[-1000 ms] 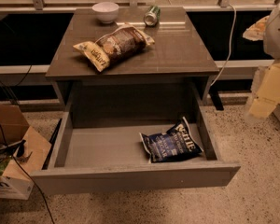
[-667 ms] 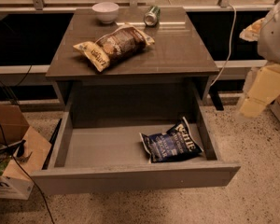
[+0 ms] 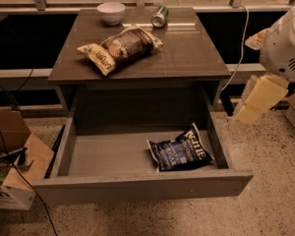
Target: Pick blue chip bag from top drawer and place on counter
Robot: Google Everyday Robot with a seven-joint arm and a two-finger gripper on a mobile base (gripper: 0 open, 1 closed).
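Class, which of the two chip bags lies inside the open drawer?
The blue chip bag, front right in the top drawer; the brown bag lies on the counter. The gripper hangs right of it.

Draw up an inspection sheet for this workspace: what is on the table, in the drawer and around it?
Surface: the counter is glossy and holds three items.
Job's things: the blue chip bag lies in the open top drawer, on its right side as seen; it is not yet on the counter.
Clutter: a brown chip bag, a white bowl and a green can on its side, all on the counter.
Grippers: the tool is at the right, beside the table and apart from the drawer.
Cables: a white cable hangs to the right of the counter.
Surroundings: a cardboard box sits on the speckled floor.
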